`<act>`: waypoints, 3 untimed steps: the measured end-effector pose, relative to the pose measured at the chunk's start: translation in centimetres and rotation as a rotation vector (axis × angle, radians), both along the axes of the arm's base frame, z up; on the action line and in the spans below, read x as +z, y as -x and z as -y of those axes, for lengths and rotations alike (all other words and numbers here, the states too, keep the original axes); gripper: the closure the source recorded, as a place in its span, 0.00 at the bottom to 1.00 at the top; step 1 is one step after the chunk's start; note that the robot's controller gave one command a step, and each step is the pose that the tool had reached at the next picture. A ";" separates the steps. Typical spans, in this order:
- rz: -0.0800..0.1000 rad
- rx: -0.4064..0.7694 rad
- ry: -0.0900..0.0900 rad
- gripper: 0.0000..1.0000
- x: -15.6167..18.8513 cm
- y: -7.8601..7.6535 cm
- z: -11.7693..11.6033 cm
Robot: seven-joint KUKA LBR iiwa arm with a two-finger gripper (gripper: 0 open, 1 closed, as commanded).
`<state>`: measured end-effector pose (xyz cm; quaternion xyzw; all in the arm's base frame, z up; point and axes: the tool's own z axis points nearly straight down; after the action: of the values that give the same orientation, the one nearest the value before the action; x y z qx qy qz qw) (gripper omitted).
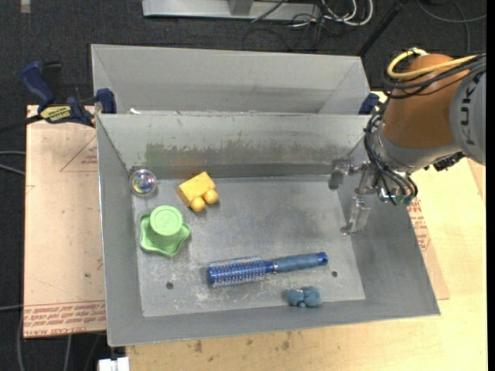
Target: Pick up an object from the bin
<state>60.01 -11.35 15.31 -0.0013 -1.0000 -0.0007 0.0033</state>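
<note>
Where the arm comes in from the right, its rounded orange wrist cover (pixel 414 118) sits above the right rim of the grey metal bin (pixel 232 141), with dark cables looped beneath it; the two-finger gripper (pixel 346 204) hangs below that cover, over the right side of the bin floor near the foot of the right wall; its two metal fingers (pixel 356 211) stand spread apart, and nothing lies between them, only bare scuffed metal under them.

The nearest thing is the blue plastic hairbrush (pixel 263 269), which lies flat along the front part of the floor, bristled head to the left and slim handle to the right; the handle's end is near the gripper, below and to its left, but apart from it. Just in front of that handle, near the front wall, lies a small blue-grey crumpled lump (pixel 304 297), not touching the brush.

The remaining things lie well apart from the gripper on the left side: a green plastic flower-shaped cap (pixel 163 230) near the left wall; a yellow plastic block with two round knobs (pixel 198 192) behind and to its right; a small shiny clear ball (pixel 142 182) in the rear left corner, just beside the yellow block.
</note>
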 end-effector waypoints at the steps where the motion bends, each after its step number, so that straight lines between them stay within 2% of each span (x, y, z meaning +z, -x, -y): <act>1: 0.002 0.300 -0.004 0.00 -5.3 4.1 -6.6; 2: 0.002 0.295 -0.005 0.00 -8.5 7.7 -11.6; 3: 0.008 0.291 -0.001 1.00 -8.3 7.4 -11.2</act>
<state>52.57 -0.14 7.01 0.1437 -0.9896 -0.0005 -0.0005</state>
